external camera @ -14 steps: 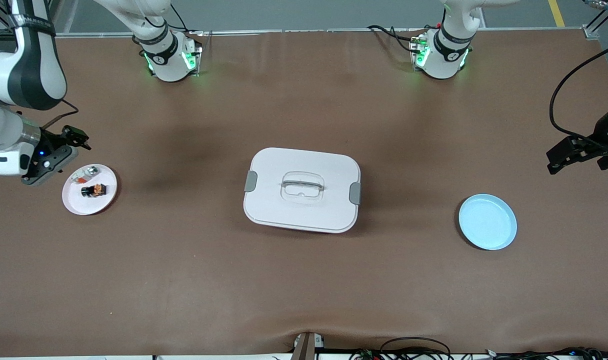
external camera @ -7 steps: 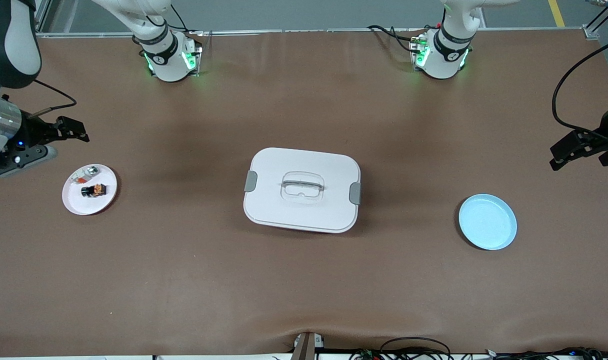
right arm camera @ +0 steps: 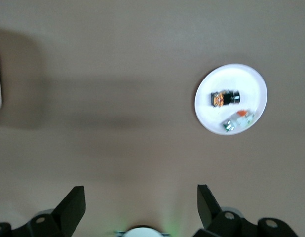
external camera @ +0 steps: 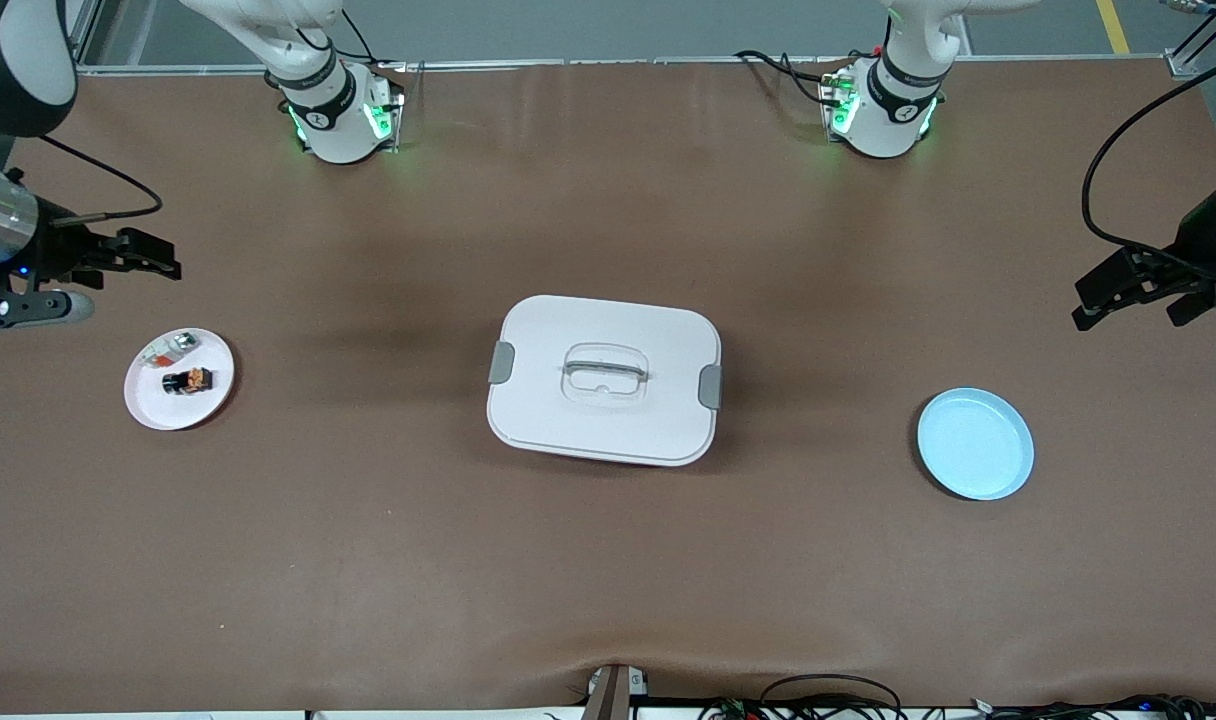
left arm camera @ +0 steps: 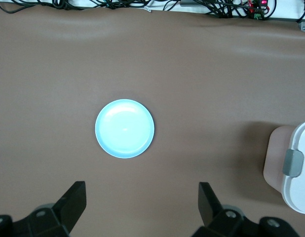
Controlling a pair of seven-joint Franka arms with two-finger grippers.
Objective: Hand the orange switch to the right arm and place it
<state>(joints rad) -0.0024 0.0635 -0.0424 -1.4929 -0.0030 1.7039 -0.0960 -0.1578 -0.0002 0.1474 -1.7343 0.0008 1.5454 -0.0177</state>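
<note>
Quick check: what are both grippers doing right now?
Left gripper: open, empty, over bare table near the blue plate.
Right gripper: open, empty, over bare table near the white plate with the orange switch.

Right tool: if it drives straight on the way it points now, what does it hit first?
Probably bare table. The right tool, open, looks down on brown mat; the white plate with the orange switch sits off to one side of that line. Depth is uncertain.
</note>
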